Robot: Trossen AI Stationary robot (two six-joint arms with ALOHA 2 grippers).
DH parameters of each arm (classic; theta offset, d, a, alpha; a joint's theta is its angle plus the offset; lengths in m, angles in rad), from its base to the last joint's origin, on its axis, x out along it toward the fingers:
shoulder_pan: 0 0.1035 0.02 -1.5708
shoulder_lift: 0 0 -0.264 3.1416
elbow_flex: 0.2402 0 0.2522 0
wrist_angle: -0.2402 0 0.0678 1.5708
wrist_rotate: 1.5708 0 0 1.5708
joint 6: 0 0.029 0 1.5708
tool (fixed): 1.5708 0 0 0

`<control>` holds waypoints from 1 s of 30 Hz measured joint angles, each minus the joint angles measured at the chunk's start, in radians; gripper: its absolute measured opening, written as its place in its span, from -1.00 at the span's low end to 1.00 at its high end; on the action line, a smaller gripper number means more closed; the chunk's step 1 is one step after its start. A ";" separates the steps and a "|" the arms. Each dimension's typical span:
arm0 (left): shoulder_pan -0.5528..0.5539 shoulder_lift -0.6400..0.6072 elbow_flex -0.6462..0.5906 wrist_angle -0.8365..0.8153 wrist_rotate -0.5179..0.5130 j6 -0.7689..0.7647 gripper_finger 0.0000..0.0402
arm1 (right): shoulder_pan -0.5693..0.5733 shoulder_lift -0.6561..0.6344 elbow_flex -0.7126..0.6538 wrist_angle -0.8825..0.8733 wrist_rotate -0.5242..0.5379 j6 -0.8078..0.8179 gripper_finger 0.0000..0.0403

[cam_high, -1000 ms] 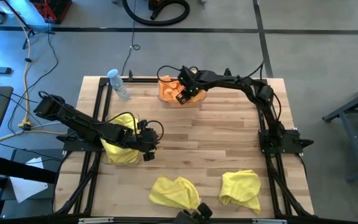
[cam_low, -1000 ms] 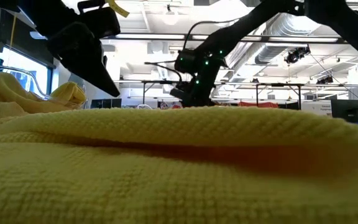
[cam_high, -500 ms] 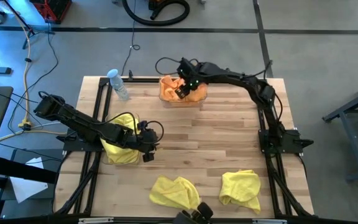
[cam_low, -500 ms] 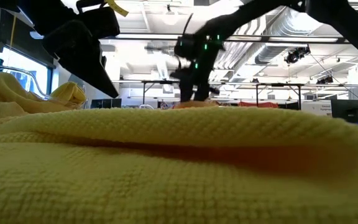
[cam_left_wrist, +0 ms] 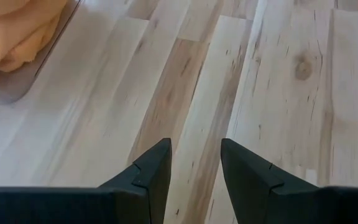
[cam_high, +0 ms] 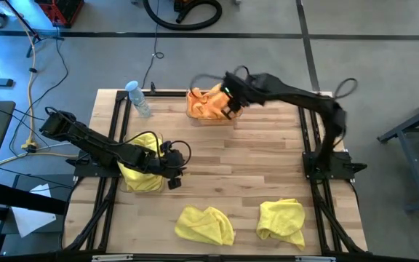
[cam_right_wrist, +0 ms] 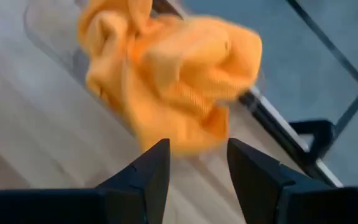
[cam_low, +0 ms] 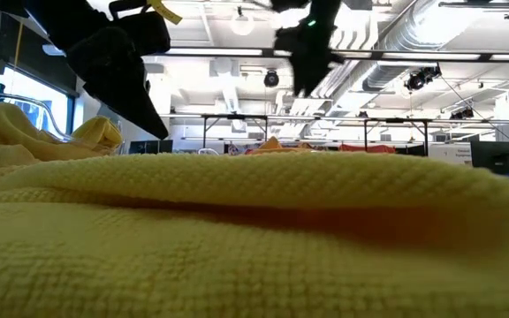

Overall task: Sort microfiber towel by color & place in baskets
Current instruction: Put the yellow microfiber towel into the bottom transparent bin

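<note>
Several orange towels (cam_high: pixel 206 103) lie heaped in a clear basket (cam_high: pixel 195 118) at the table's far edge; they also show in the right wrist view (cam_right_wrist: pixel 173 81). My right gripper (cam_high: pixel 230 108) hangs open and empty above that basket's right end. Yellow towels (cam_high: pixel 144 145) fill a second clear basket (cam_high: pixel 145 188) at the left. My left gripper (cam_high: pixel 174 173) is open and empty beside that basket, low over bare wood (cam_left_wrist: pixel 194 162). Two more yellow towels (cam_high: pixel 204 224) (cam_high: pixel 281 220) lie on the table near its front edge.
A clear water bottle (cam_high: pixel 138 98) lies at the far left, next to the orange basket. Black frame rails (cam_high: pixel 308 138) run along the table's sides. A yellow towel (cam_low: pixel 254 230) fills the foreground of the low view. Bare wood lies in the table's middle.
My right gripper was down at the orange basket, then rose and drew back toward the table's right edge. The orange towels stay heaped in the basket. My left arm has kept still.
</note>
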 joint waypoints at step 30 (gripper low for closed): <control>-0.210 0.437 0.631 -0.341 0.003 0.004 -0.36 | 0.904 -0.705 -1.384 0.983 0.425 0.882 -0.64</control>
